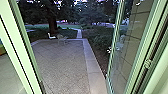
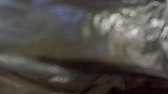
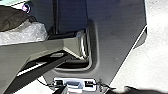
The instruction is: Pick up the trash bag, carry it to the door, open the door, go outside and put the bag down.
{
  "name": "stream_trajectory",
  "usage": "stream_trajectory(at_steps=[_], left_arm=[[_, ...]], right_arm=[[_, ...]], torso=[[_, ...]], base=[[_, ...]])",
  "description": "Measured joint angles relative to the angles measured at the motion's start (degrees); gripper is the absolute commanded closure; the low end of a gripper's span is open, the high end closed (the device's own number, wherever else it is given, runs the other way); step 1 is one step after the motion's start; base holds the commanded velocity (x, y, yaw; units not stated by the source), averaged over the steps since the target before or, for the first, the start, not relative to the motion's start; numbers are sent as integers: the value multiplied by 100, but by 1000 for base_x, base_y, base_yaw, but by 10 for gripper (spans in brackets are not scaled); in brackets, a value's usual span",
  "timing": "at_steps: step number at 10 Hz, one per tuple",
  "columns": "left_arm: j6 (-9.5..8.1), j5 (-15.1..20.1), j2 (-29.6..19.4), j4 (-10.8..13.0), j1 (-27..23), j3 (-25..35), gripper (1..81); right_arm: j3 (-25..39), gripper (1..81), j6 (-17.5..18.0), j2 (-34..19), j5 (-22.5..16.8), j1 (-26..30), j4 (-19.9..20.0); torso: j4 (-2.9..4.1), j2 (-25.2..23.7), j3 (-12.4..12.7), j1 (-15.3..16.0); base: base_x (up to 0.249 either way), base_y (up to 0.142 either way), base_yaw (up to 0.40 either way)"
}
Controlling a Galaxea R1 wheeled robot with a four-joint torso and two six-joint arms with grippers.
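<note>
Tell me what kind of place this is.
Probably a doorway onto a garden patio: there's an open glass door, a paved terrace and a tree trunk beyond.

Jointed bar (image 3: 47, 47) reaches over the robot's dark plate (image 3: 112, 42)

In the right wrist view, the bar is pale grey with darker, open struts beneath it, and it ends at a shiny metal ring (image 3: 83, 45). That end lies over a recess (image 3: 72, 65) in the plate, near the rounded, raised rim (image 3: 95, 55). The plate is broad and smooth, with a straight, slanting outer edge. Close to the recess, apart from the ring, sits a light panel (image 3: 72, 80) with a dark socket toward either end; a grey block (image 3: 72, 88) overlaps its middle. The left wrist view is too blurred to tell that arm's pose.
</note>
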Motion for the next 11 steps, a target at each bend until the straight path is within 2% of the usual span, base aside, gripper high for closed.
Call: stream_trajectory(at_steps=[6,11], left_arm=[[0,-2,15,140,-2,0,811],[0,2,26,151,0,-4,811]], right_arm=[[0,10,2,16,9,-52,0],[-2,10,2,60,9,-63,0]], torso=[[0,0,-2,0],[0,0,-2,-2]], base=[[0,0,0],[0,-83,0]])
